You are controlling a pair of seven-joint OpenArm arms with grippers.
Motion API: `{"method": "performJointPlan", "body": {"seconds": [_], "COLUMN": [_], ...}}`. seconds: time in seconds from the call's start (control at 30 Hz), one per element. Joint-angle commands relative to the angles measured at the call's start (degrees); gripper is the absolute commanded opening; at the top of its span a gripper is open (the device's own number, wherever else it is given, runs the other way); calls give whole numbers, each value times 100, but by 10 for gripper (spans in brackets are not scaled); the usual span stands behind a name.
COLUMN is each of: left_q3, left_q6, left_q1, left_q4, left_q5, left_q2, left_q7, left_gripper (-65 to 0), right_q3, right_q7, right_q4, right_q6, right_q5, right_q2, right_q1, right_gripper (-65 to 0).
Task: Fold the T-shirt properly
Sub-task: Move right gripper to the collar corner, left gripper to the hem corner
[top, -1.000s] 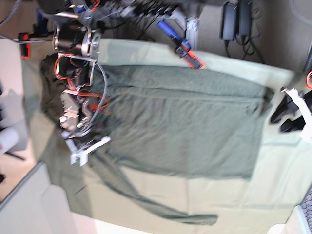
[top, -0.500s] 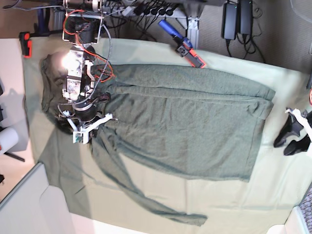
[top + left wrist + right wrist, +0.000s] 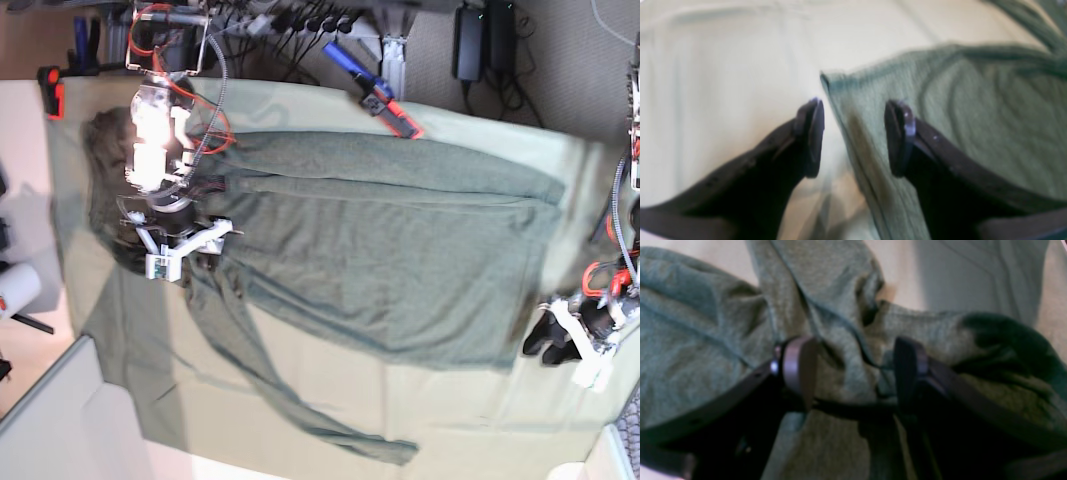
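The dark olive T-shirt [image 3: 380,250] lies spread on the pale mint table cloth [image 3: 470,420], with one long sleeve [image 3: 290,400] trailing toward the front. My right gripper [image 3: 178,252] is at the shirt's shoulder end. In the right wrist view the right gripper [image 3: 853,373] is open, with bunched shirt fabric [image 3: 840,323] between its fingers. My left gripper [image 3: 560,338] is at the hem corner. In the left wrist view the left gripper [image 3: 855,136] is open and straddles the shirt's hem edge [image 3: 853,133]; one finger is over the cloth, the other over the shirt [image 3: 973,116].
A blue and red tool [image 3: 372,92] lies at the table's back edge. Black power bricks [image 3: 470,40] and cables are behind the table. A red clamp [image 3: 55,92] is at the back left corner. A white roll [image 3: 15,290] stands off the left side.
My left gripper has moved forward and inward to the shirt's hem corner. My right gripper stays at the shoulder, shifted slightly. The loose sleeve's end has drawn in a little.
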Motion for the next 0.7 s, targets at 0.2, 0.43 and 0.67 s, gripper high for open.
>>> {"method": "performJointPlan", "body": {"seconds": [0.2,0.43,0.67], "left_q3": [463,1110,1115], "left_q6": [-52,839,1180], "left_q1": [-728,-846,-955], "left_q4": [-907,-1451,-1552], "left_q5": [1067,1770,1764], "left_q2": [337,481,350], "left_q7": [-988,-1582,-1530], "left_gripper": [-318,-318,-318], "right_q3": [26,26,42], "right_q7": [2,-146,-173], "right_q4": [107,111,155], "right_q6": [-17,-20,-24], "right_q5": [2,0,0], "right_q2": [76,79,79], "right_q1": [120,120,127], "right_gripper": [-287,-288,-288]}}
